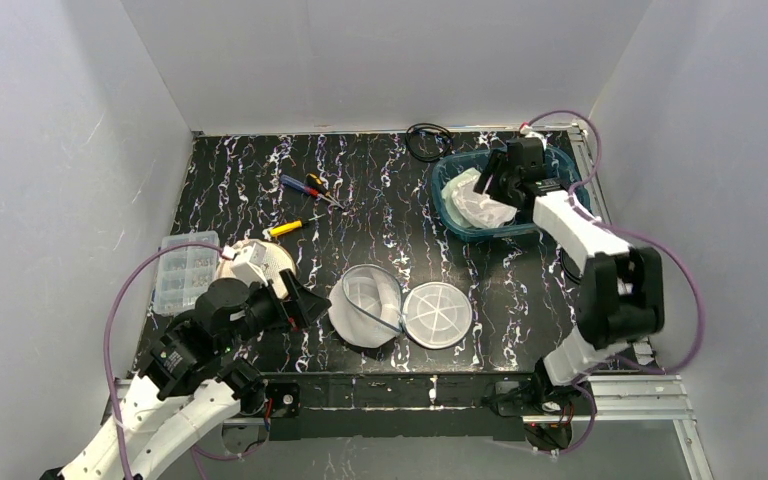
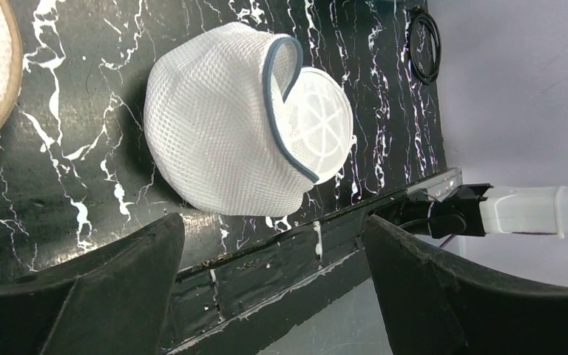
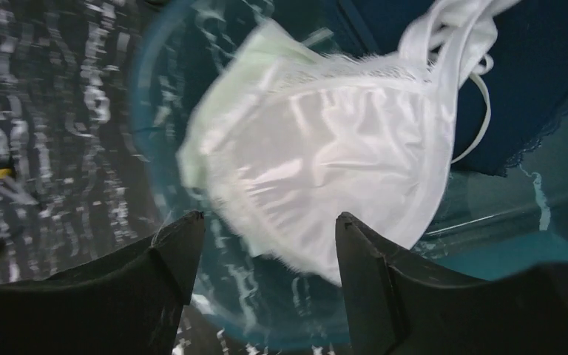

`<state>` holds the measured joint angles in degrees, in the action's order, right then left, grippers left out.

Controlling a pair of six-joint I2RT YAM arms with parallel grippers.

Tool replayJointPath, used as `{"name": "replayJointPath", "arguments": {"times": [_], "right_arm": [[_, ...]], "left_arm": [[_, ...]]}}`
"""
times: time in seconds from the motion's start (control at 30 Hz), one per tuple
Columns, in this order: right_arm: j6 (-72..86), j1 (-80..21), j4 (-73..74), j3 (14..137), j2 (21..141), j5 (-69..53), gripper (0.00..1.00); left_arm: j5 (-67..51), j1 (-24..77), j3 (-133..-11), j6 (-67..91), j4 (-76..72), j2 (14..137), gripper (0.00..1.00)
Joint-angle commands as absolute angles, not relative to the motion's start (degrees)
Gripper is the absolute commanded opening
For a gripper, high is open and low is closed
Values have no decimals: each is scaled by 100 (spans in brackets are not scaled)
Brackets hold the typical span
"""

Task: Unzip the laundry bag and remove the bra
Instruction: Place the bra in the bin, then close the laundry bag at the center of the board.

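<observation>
the left claw is held apart at the near edge, and the bag is seen just ahead of it on the desk, unzipped and gaping. farther off, the bra is found in the basin, just ahead of the right claw, whose fingers are spread on nothing; its length is laid across their gap.
</observation>
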<state>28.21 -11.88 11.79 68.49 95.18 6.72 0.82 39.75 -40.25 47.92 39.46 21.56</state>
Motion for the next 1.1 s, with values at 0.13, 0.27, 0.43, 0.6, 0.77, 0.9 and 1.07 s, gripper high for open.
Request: {"name": "replayJointPath", "arguments": {"times": [0.13, 0.27, 0.43, 0.6, 0.77, 0.9, 1.07], "right_arm": [[2756, -3046, 1792, 6387, 7014, 1774, 70], [3158, -3873, 2275, 5474, 6314, 1918, 68], [3787, -4356, 2489, 4385, 5656, 1752, 68], [4129, -4502, 2505, 3717, 5461, 1850, 68], [4430, -4525, 2616, 3437, 5300, 2216, 68], [4591, -4524, 2616, 3193, 5170, 2333, 68], [4721, -4520, 2355, 2800, 5342, 2103, 65]], "left_arm": [[-161, 3955, -4863, 3754, 4398, 3394, 90], [-78, 3952, -5281, 3393, 4528, 4000, 89], [65, 3955, -5778, 2971, 4575, 4865, 85], [178, 3955, -6123, 2691, 4394, 5818, 81], [337, 3960, -6224, 2637, 4167, 6635, 74], [377, 3964, -6168, 2604, 3926, 6985, 65], [133, 3964, -5953, 2678, 3662, 7183, 49]]}}
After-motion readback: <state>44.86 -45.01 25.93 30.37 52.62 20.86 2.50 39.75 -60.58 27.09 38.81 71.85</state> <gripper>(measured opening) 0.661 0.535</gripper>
